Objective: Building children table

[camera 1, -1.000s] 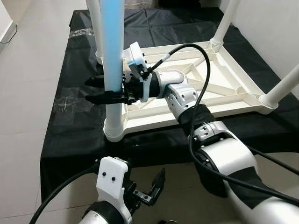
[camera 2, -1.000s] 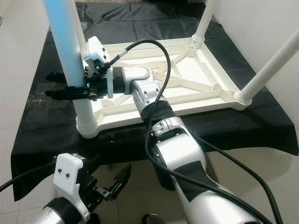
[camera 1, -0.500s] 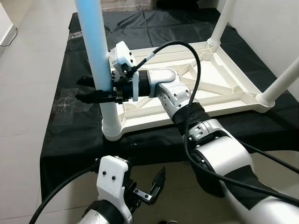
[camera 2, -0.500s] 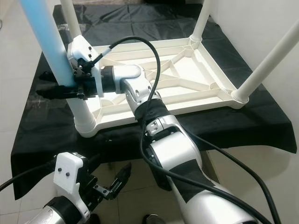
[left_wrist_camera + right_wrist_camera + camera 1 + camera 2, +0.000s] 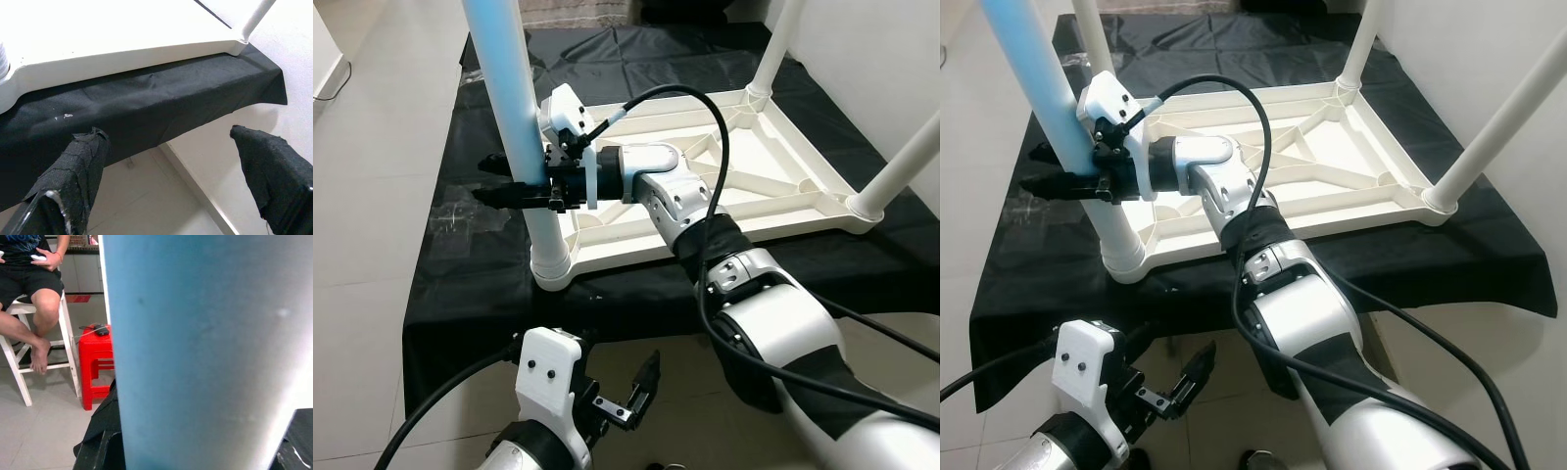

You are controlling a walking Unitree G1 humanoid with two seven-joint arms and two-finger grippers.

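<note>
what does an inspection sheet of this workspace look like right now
surface: black cloth over a low table
job's things: white tabletop upside down on the cloth; near-left leg upright in its corner socket; three more legs at the other corners
clutter: nothing seen
grippers: right gripper shut on the near-left leg; left gripper open, low before the table edge
cables: black cable looping over the right arm
surroundings: pale tiled floor; red stool; seated person
</note>
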